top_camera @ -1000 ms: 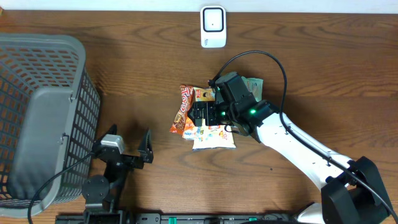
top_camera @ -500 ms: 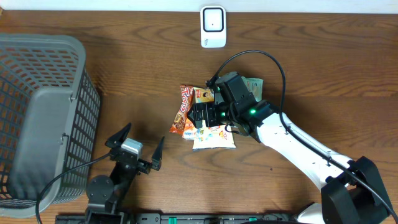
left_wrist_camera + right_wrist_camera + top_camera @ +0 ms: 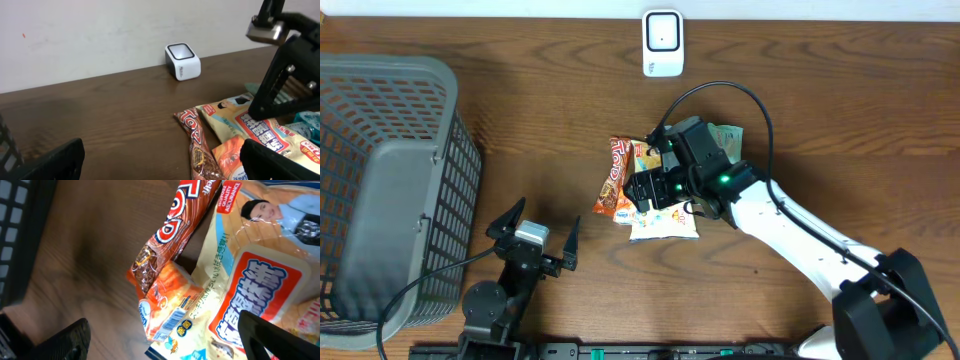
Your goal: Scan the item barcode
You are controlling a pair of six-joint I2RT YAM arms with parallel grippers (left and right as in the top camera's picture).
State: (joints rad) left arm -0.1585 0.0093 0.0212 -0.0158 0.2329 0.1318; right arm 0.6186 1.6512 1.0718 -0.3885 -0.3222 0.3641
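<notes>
A pile of snack packets lies mid-table: a long red-brown wrapper (image 3: 615, 168), a small orange packet (image 3: 616, 205), a cream packet (image 3: 665, 222). My right gripper (image 3: 650, 185) hovers over the pile, open. In the right wrist view its fingers (image 3: 65, 342) straddle the orange packet (image 3: 167, 305), whose barcode label (image 3: 175, 317) faces up, and the edge of the cream packet (image 3: 250, 280). The white scanner (image 3: 662, 42) stands at the far edge. My left gripper (image 3: 548, 215) is open and holds nothing, left of the pile; its wrist view shows the scanner (image 3: 183, 61) and the red-brown wrapper (image 3: 199, 145).
A grey mesh basket (image 3: 380, 190) fills the left side of the table, close beside the left arm's base. A green packet (image 3: 728, 133) pokes out behind the right wrist. The right arm (image 3: 800, 240) stretches from the front right corner.
My left gripper has swung to the right, nearer the pile, and stays open. The right gripper has hardly shifted above the packets, its jaws slightly narrower.
</notes>
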